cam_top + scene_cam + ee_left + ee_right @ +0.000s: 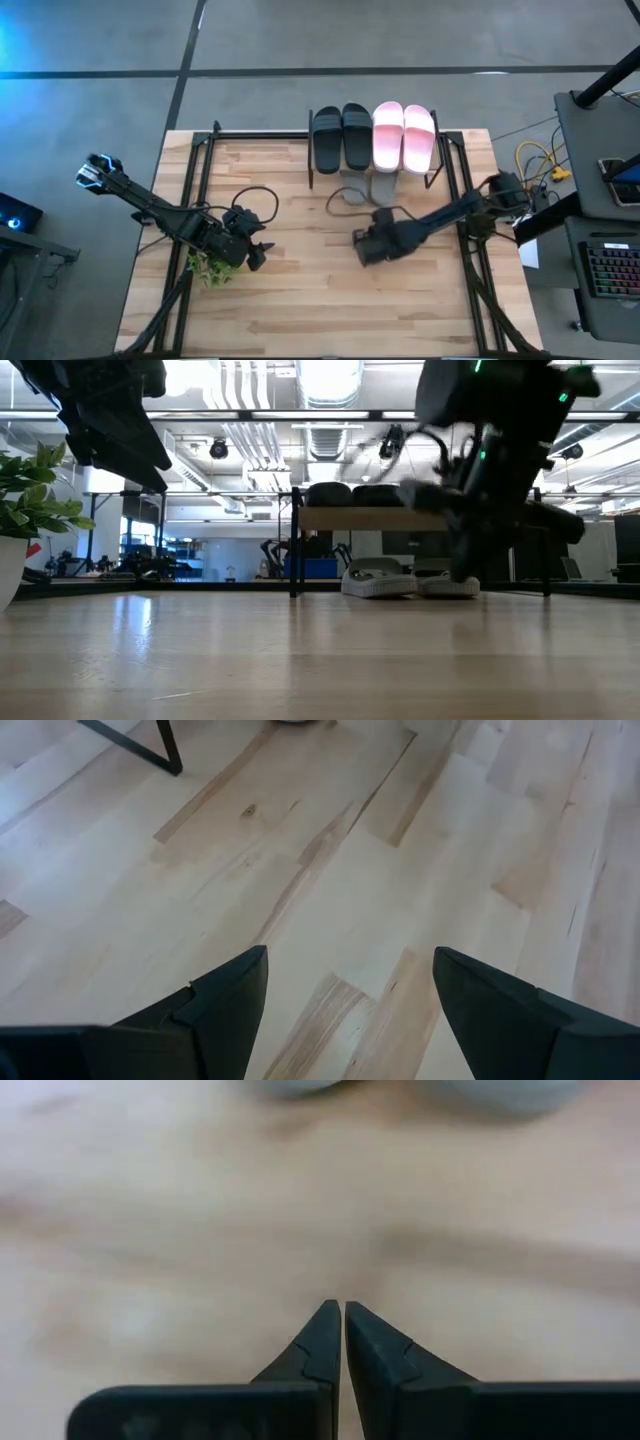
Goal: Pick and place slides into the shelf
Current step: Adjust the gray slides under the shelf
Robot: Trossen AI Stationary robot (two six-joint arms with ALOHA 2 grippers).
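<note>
Left gripper (256,254) hung at the frame's lower left beside a potted plant (208,267), fingers spread and empty. Centre frame, the right gripper (362,247) hovered with fingers pressed together, holding nothing. Black slides (341,137) and pink slides (404,136) sat on the shelf (437,166) at top centre, grey slides (370,186) beneath.

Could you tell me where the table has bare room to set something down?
The near strip of the table is bare, as is the patch between the left gripper and the right gripper. It is crowded at the shelf, with grey slides beneath, and by the plant.
</note>
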